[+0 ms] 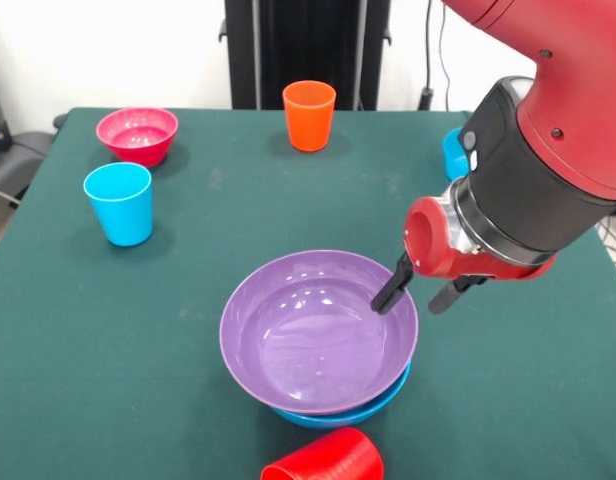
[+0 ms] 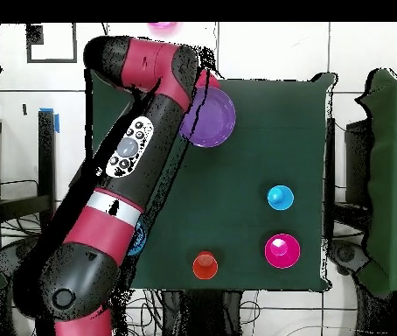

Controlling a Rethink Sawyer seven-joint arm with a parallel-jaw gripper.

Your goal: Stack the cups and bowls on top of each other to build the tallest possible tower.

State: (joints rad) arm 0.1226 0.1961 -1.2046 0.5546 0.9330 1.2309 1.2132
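Note:
A purple bowl [image 1: 313, 335] sits nested on a blue bowl [image 1: 338, 412] at the table's near middle; in the overhead view the purple bowl [image 2: 211, 118] lies just right of the arm. My gripper [image 1: 418, 293] is at the bowl's right rim, both fingers still above it, jaws apart and holding nothing. A red cup [image 1: 328, 460] lies on its side just in front of the stack. A light blue cup [image 1: 119, 203] stands upright at the left. An orange cup [image 1: 309, 115] stands at the far middle. A pink bowl [image 1: 137, 134] sits far left.
Another blue piece [image 1: 453, 155] shows partly behind my arm at the far right, near the table's edge. The green table [image 1: 188, 300] lies bare between the stack and the left cup. Overhead, the arm [image 2: 132, 149] covers the table's left side.

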